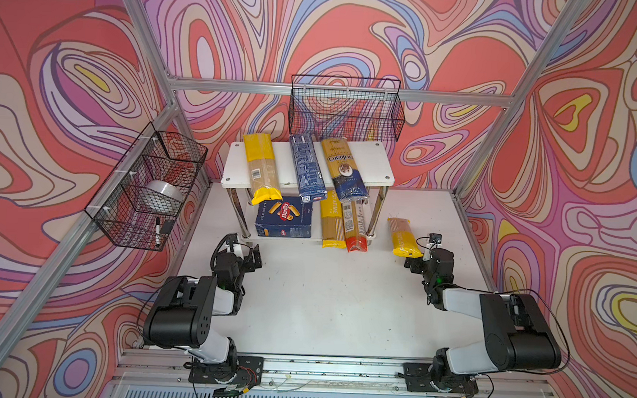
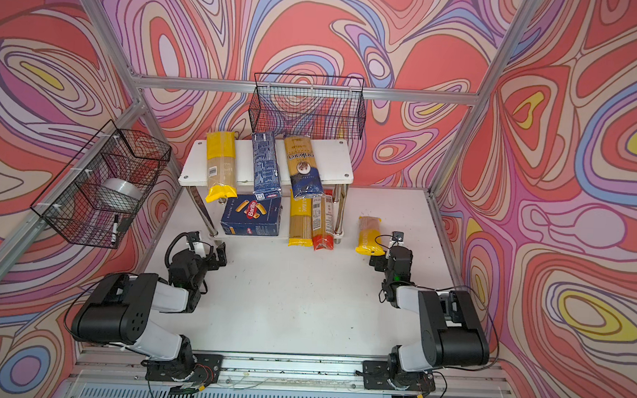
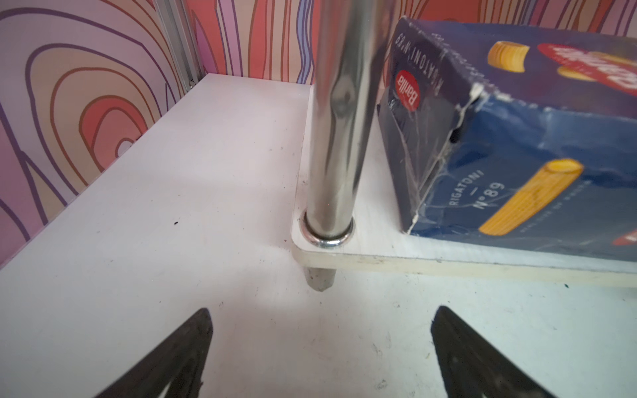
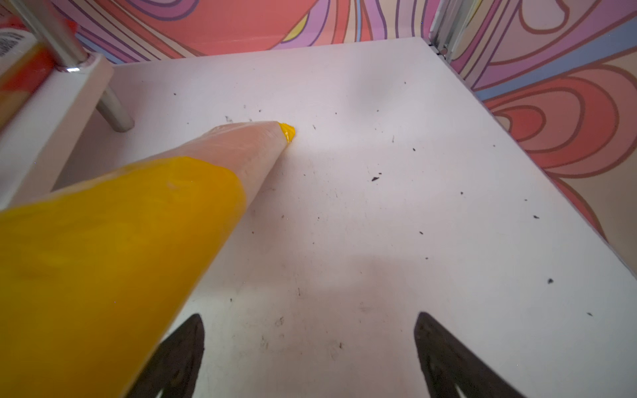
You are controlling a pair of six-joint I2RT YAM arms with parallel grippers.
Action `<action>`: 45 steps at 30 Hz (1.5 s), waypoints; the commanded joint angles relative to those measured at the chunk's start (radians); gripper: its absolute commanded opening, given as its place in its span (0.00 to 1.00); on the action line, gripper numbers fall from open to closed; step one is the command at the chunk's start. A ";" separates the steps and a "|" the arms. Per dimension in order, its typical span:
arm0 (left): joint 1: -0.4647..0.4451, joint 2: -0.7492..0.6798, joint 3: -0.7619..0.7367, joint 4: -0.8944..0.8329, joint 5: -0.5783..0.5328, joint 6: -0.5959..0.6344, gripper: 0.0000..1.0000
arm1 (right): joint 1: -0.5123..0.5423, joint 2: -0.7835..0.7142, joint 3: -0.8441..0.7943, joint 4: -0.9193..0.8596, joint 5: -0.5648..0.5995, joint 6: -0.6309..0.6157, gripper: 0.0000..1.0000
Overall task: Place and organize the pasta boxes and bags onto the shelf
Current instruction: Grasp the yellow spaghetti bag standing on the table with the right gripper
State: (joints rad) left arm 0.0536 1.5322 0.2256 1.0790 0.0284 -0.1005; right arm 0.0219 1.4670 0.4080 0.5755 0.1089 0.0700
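Desk white, speckled | my right jaws wide, holding nothing, loose yellow packet tilted up just beside them, far end on desk, right of shelf | my left jaws wide, holding nothing, facing chrome leg and rigatoni box on lower tier, not touching | narrow blue box on top tier

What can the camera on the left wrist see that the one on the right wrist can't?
Only the left wrist view: the dark blue cardboard Barilla rigatoni box on the lower board of the white two-tier shelf. Only the right wrist view: a long yellow-and-clear spaghetti packet tilted up beside the shelf, its far end on the white table. Both: a chrome shelf leg, table, swirly wall, and an open, empty claw: the left claw there, the right claw here.
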 commanded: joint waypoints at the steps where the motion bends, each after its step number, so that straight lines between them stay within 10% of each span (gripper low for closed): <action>1: 0.005 0.000 0.006 0.069 0.016 0.021 1.00 | -0.003 -0.070 0.060 -0.022 -0.055 0.043 0.98; 15: 0.005 -0.069 0.007 0.005 0.022 0.027 1.00 | -0.002 -0.405 0.310 -0.943 -0.131 0.395 0.98; 19: 0.005 -0.131 0.015 -0.072 0.055 0.037 1.00 | 0.001 -0.340 0.333 -0.949 -0.209 0.431 0.98; 27: -0.024 -0.562 0.204 -0.799 0.072 -0.065 1.00 | 0.101 -0.080 0.509 -1.041 -0.148 0.417 0.98; 45: -0.098 -0.821 0.112 -1.036 0.232 -0.281 1.00 | 0.213 0.331 0.748 -1.016 -0.054 0.461 0.98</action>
State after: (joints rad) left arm -0.0399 0.7261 0.3542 0.0708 0.2096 -0.3450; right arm 0.2249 1.7565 1.1213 -0.4164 0.0040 0.5297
